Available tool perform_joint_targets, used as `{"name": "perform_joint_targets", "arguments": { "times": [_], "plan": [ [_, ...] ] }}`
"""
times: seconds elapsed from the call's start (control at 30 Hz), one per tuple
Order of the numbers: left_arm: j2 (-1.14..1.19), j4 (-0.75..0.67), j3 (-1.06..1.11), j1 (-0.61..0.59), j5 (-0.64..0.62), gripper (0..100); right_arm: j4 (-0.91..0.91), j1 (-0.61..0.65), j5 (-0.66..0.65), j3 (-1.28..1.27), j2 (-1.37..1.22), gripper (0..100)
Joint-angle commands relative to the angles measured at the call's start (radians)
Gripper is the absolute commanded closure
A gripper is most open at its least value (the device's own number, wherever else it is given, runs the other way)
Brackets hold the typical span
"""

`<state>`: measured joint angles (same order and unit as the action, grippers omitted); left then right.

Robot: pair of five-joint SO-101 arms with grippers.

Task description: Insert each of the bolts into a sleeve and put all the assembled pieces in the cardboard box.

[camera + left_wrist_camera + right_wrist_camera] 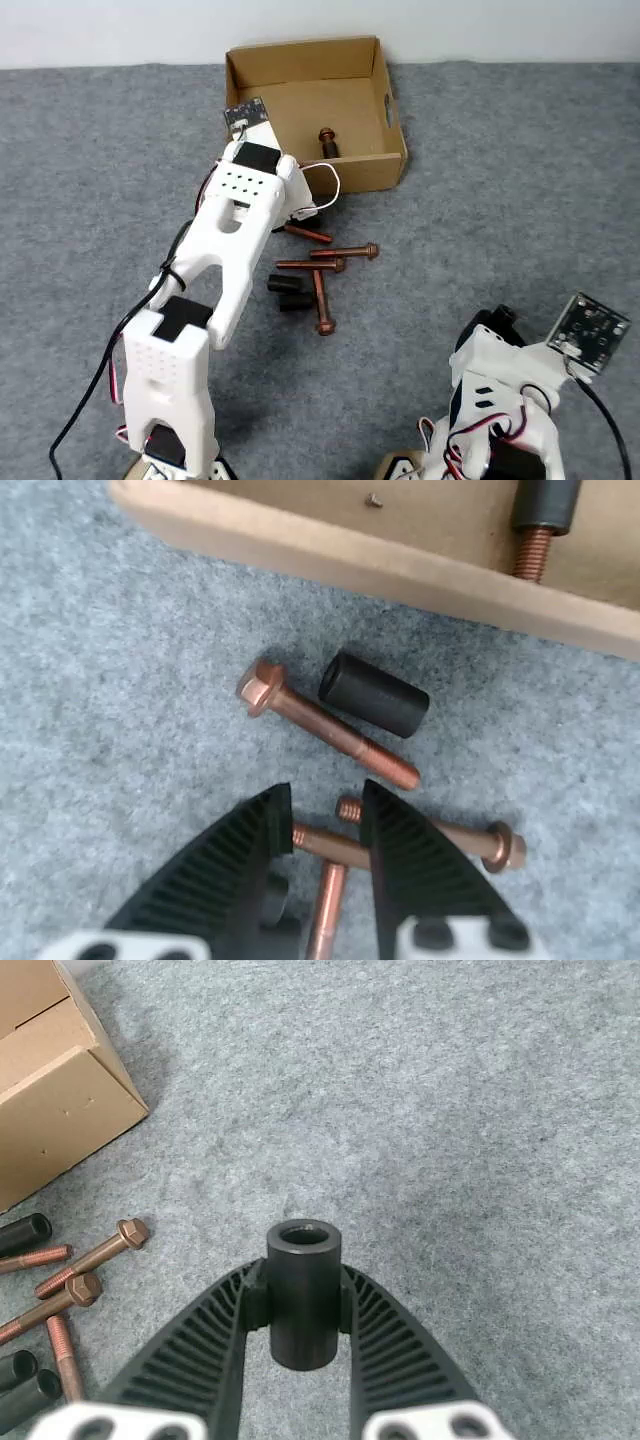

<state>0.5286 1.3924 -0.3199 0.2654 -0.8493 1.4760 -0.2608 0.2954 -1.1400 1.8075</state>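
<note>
Though credited with one assembled piece (326, 142) lying in the cardboard box (392, 100), looks far from done, with four loose bolts (345, 253) and three sleeves (290, 285) on the mat (500, 200) beside it, right gripper (303, 1310) clamped on a fourth sleeve (303, 1260), left gripper (325, 798) poised with jaws apart over the bolts.

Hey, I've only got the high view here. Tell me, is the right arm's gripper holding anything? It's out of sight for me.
Observer: Yes. The right gripper is shut on a black sleeve, whose open bore faces the wrist camera.
Operator: Good. What about the left gripper, under that white arm?
Observer: The left gripper is open, with the end of a copper bolt showing between its fingertips.
Operator: Any sleeve near it?
Observer: A loose sleeve lies beside a second bolt, close to the cardboard box wall.
</note>
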Motion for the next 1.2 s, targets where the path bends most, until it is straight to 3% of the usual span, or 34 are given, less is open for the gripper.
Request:
{"name": "perform_joint_targets", "arguments": {
  "times": [0.0, 0.47, 0.93, 1.17],
  "plan": [
    [0.018, 0.006, -0.062, -0.003, -0.017, 87, -0.022, -0.01, -0.009, 0.008, 0.005, 99.1],
    [0.227, 0.017, -0.245, -0.097, -0.014, 87, -0.022, -0.01, -0.009, 0.005, 0.005, 99.1],
    [0.338, 0.229, -0.473, -0.041, -0.014, 87, -0.022, -0.01, -0.009, 0.003, 0.005, 99.1],
    [0.339, 0.33, -0.478, 0.003, -0.015, 87, -0.022, -0.01, -0.009, 0.003, 0.005, 99.1]
  ]
}}
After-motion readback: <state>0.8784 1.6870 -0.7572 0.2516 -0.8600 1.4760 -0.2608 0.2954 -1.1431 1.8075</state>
